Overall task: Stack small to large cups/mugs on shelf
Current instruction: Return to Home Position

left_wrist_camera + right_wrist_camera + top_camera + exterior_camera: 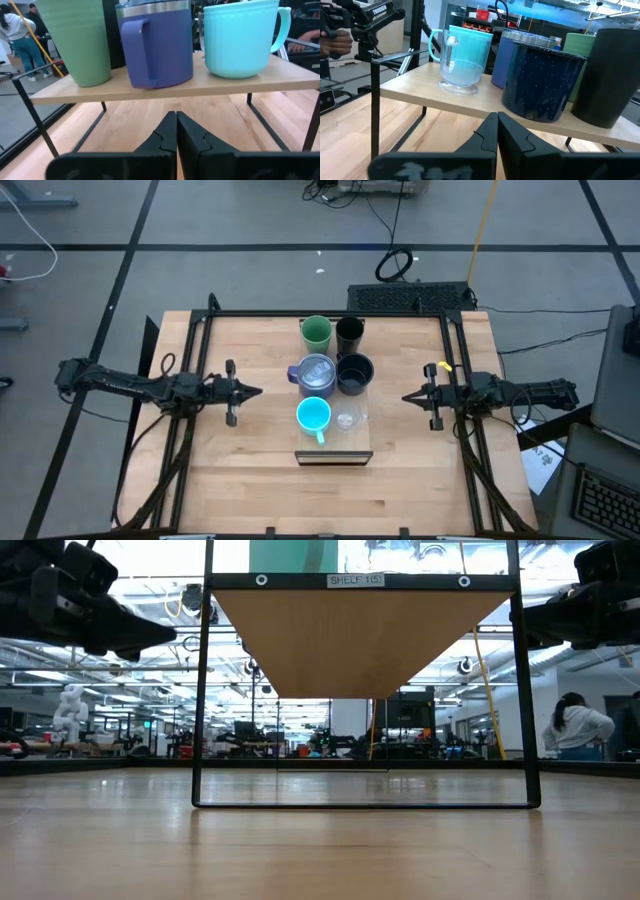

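Observation:
Six vessels stand on their bases on the raised light-wood shelf [334, 442] at the table's middle: green cup [317, 332], slim black tumbler [349, 333], lavender mug [314, 373], wide black mug [355, 372], cyan mug [314, 416], clear glass [346, 421]. My left gripper [258, 391] is shut and empty, left of the shelf. My right gripper [405, 397] is shut and empty, right of it. The left wrist view shows the green cup [75, 40], lavender mug [157, 42] and cyan mug [240, 37].
The shelf stands on thin black legs [35, 125] above the wooden tabletop [240, 470]. A black frame [190, 360] borders the table on both sides. People show in the room beyond, in the low view [578, 725] and the left wrist view [17, 35].

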{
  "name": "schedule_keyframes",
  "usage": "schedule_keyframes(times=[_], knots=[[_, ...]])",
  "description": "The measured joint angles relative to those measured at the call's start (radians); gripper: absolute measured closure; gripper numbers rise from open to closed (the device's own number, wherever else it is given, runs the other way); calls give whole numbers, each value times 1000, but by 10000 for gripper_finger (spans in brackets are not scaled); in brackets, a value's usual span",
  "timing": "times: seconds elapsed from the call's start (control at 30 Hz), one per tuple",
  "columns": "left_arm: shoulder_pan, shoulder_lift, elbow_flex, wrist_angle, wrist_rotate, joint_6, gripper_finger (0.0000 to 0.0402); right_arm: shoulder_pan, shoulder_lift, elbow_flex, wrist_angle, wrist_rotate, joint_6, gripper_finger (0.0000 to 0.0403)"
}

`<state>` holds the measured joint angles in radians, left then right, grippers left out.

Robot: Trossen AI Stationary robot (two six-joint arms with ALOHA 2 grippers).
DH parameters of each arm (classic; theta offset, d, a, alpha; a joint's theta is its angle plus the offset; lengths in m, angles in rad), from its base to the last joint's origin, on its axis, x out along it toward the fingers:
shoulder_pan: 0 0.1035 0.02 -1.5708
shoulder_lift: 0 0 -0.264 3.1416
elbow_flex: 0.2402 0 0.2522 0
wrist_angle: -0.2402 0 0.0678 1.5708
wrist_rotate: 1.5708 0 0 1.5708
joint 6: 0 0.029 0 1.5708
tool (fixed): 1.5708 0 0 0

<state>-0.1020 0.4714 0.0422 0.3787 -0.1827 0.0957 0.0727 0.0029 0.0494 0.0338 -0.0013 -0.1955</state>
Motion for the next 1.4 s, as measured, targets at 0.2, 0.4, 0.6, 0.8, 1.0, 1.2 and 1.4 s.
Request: schedule_keyframes(times=[0.2, 0.4, 0.6, 0.8, 1.0, 1.2, 1.4], knots=[[0, -9, 0, -16, 16, -7, 397, 0, 0, 0, 2, 1, 0, 403], [0, -13, -26, 7, 52, 4, 394, 0, 0, 0, 3, 1, 0, 403], [12, -17, -32, 15, 91, 7, 398, 0, 0, 0, 4, 2, 0, 403], [19, -70, -32, -21, 100, 34, 399, 0, 0, 0, 5, 2, 0, 403], [19, -188, -31, -131, 103, 34, 399, 0, 0, 0, 5, 2, 0, 403], [19, -321, -31, -256, 105, 9, 398, 0, 0, 0, 5, 2, 0, 403], [19, -452, -30, -356, 109, 11, 394, 0, 0, 0, 6, 2, 0, 403]])
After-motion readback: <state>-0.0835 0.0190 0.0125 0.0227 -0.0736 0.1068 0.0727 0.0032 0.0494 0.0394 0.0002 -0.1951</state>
